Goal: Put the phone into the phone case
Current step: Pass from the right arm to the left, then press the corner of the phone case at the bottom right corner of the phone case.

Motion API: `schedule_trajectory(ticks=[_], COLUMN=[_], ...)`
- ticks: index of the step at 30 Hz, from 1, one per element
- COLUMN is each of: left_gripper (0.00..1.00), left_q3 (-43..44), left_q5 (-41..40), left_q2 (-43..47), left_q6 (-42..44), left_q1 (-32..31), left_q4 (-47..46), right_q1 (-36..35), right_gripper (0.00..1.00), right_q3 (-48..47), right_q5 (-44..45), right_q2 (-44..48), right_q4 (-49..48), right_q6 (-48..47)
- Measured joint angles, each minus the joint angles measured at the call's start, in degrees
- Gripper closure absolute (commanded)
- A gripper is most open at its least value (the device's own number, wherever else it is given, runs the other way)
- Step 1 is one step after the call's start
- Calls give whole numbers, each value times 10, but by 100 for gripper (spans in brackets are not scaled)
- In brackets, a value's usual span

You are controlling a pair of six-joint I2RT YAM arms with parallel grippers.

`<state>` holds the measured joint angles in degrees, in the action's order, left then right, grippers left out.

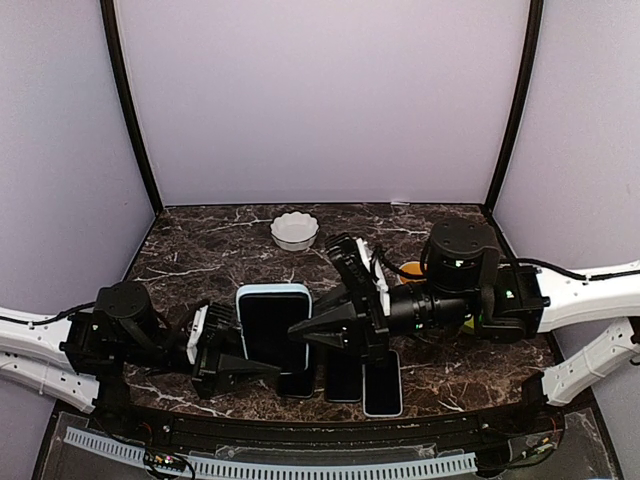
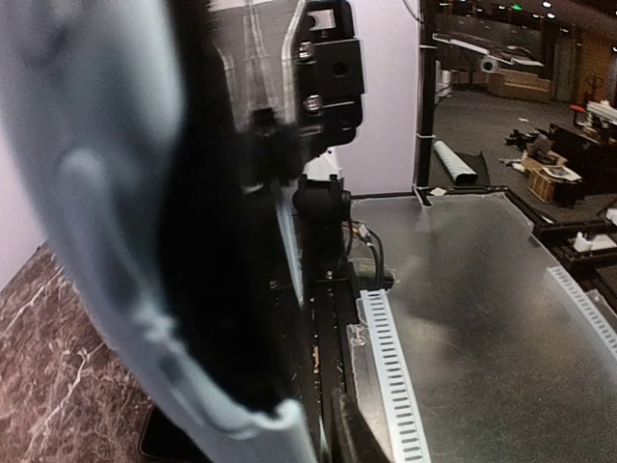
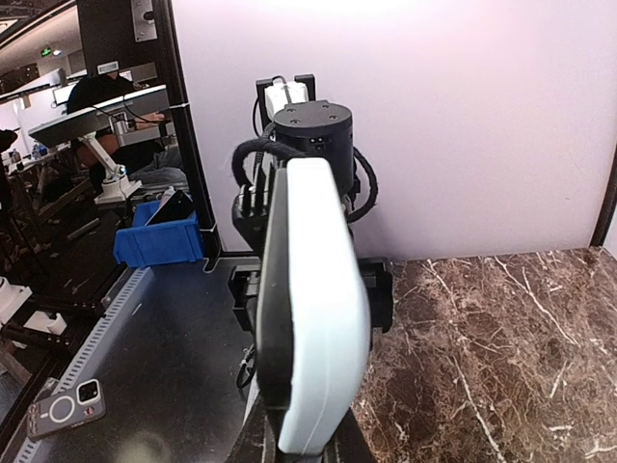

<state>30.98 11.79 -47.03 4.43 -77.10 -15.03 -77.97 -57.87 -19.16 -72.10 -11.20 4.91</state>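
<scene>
Presently the right gripper (image 1: 298, 333) is pinched closed on the side edge of the light-blue phone case (image 1: 272, 322) (dark inside its rim). The left gripper (image 1: 262, 370) sits just under the case's lower corner; how far it is open cannot be told.

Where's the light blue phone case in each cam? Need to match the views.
Top external: light blue case left of centre, toward the near edge of the table.
Left wrist: very close and blurred, filling the left half.
Right wrist: dead centre, seen edge-on.
Shared landmark: marble tabletop, lower left, lower right.
</scene>
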Motion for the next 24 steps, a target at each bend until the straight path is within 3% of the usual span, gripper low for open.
schedule_trajectory(ticks=[4, 6, 7, 9, 12, 15, 18, 22, 24], left_gripper=[100, 100, 100, 100, 100, 100, 100, 100, 100], left_q3=[0, -3, -4, -12, -20, -21, -21, -21, -21], left_q5=[-7, -8, -8, -6, -4, -4, -3, -7, -13], left_q2=[-2, 1, 3, 14, 38, 52, 56, 53, 52], left_q6=[-26, -33, -35, -32, -31, -32, -32, -32, -32], left_q1=[3, 3, 2, 1, 0, 0, 0, 0, 0], left_q4=[-2, -3, -4, -8, -12, -27, -41, -42, -42], right_q1=[0, 0, 0, 0, 0, 0, 0, 0, -2], right_gripper=[96, 58, 47, 38, 37, 41, 52, 79, 98], right_q3=[0, 0, 0, 0, 2, 15, 24, 25, 26], right_q5=[8, 11, 12, 10, 20, 31, 35, 26, 17], right_q2=[0, 0, -1, -2, -2, -4, -17, -39, -42], right_q4=[0, 0, 0, 1, 0, -6, -9, -14, -19], right_q6=[-17, -16, -14, -5, 5, 15, 23, 33, 37])
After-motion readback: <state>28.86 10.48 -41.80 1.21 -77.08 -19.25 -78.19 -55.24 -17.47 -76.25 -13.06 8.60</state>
